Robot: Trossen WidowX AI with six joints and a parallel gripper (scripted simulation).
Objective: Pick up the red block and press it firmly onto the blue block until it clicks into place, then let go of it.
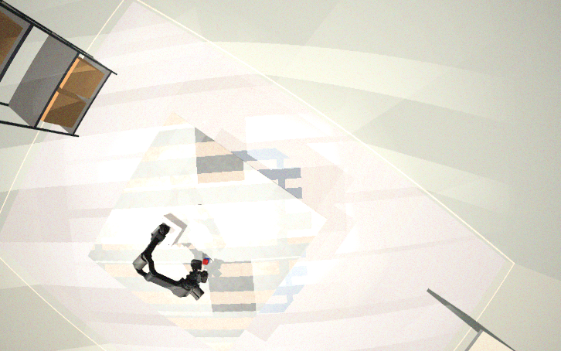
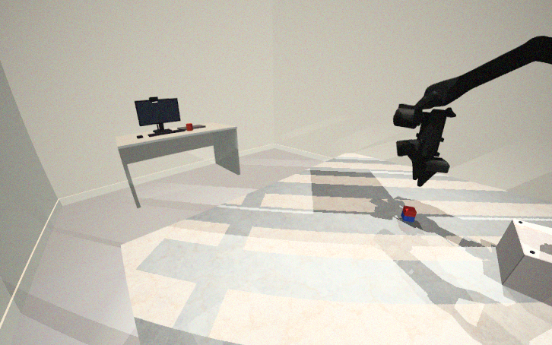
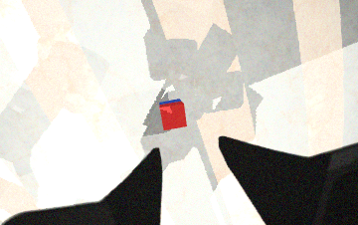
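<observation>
Block (image 1: 205,261) (image 2: 409,211) (image 3: 173,116) below open tool (image 1: 199,270) (image 2: 419,183) (image 3: 189,147)

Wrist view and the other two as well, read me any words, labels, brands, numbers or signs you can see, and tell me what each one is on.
None can be read in any view.
The red block and blue block: no lettering visible.
The monitor and red mug: too small to tell.

At your three o'clock in the exterior view, the gripper (image 1: 205,268) (image 2: 417,181) (image 3: 189,147) looks like smooth, mostly matt black plastic.
</observation>
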